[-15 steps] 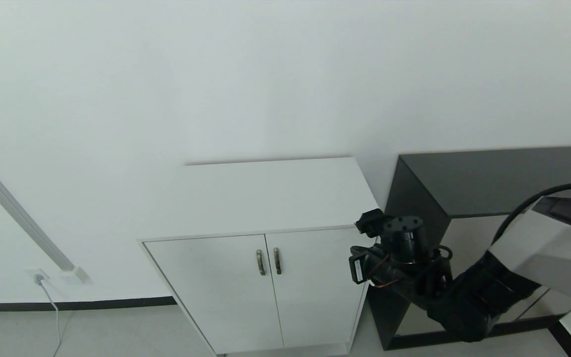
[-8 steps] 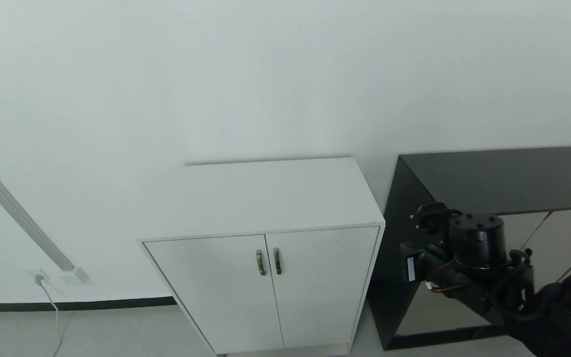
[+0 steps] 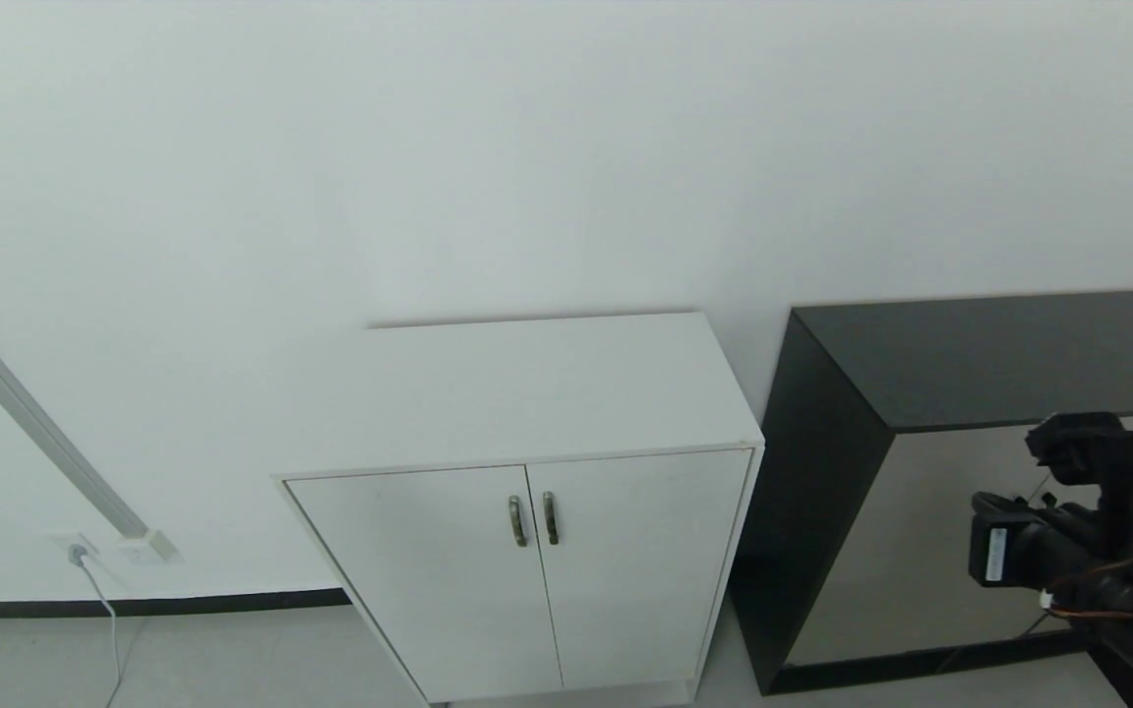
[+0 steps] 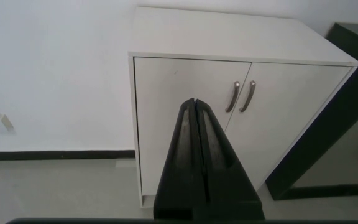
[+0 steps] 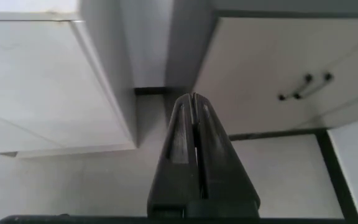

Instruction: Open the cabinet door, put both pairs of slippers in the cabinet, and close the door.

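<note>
Against the white wall, the white cabinet (image 3: 547,393) stands with both doors flush shut; the left door (image 3: 429,580) and right door (image 3: 635,560) meet at a centre seam, with 2 curved metal handles (image 3: 517,520) side by side there.

And here's the left gripper (image 4: 195,102) in its wrist view; fingers pressed tight together, nothing held; its tip lines up with the left door, to one side of the handles, and it is clear of the cabinet, not touching.

Over to the right gripper (image 5: 194,99); jaws likewise closed flat against each other, empty; it points down at the narrow gap between the white cabinet and the black cabinet (image 3: 970,354) beside it, bare floor beneath.

From the head view the right arm (image 3: 1098,531) sits low at the right edge, in front of the black cabinet's glossy front, well apart from the white doors and their handles.

Down at the left, near the floor, a wall socket (image 3: 75,547) with a cable (image 3: 112,615) hanging from it.
</note>
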You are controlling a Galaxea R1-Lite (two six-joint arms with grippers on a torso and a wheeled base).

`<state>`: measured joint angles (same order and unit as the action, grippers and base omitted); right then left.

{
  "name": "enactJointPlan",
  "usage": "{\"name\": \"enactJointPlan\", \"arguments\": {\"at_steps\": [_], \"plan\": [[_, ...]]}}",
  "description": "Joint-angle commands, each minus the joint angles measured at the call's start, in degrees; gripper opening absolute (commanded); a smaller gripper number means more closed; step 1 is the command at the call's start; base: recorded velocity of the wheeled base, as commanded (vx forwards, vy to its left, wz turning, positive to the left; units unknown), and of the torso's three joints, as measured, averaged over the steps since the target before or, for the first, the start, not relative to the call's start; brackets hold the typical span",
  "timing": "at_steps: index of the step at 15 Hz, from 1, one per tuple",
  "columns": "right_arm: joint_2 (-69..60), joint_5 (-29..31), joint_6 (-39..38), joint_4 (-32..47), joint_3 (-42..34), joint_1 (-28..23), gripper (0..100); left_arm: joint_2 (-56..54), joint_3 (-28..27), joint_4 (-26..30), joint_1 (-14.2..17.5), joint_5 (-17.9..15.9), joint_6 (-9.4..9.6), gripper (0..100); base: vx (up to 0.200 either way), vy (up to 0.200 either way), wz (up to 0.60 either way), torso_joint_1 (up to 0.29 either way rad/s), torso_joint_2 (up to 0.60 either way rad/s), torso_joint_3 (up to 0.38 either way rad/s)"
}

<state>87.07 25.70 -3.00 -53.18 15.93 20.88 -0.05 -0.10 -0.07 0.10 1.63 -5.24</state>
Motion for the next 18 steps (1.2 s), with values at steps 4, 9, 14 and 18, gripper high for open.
{"name": "enactJointPlan", "arguments": {"at_steps": [4,9,14,18], "plan": [[-14.3,0.2,0.5,0.0,-11.2,-3.0,0,0.0,0.0,0.0,0.0,-0.1,-0.03,0,0.000,0.000,0.00,0.000,0.00,0.000],[-27.1,0.0,0.3,9.0,-15.9,-3.6,0,0.0,0.0,0.0,0.0,-0.1,-0.03,0,0.000,0.000,0.00,0.000,0.00,0.000],[-48.7,-3.1,0.5,31.8,-14.1,-3.4,0,0.0,0.0,0.0,0.0,-0.1,0.06,0,0.000,0.000,0.00,0.000,0.00,0.000],[-63.9,-12.9,0.4,46.5,-13.0,-3.5,0,0.0,0.0,0.0,0.0,-0.1,0.06,0,0.000,0.000,0.00,0.000,0.00,0.000]]}}
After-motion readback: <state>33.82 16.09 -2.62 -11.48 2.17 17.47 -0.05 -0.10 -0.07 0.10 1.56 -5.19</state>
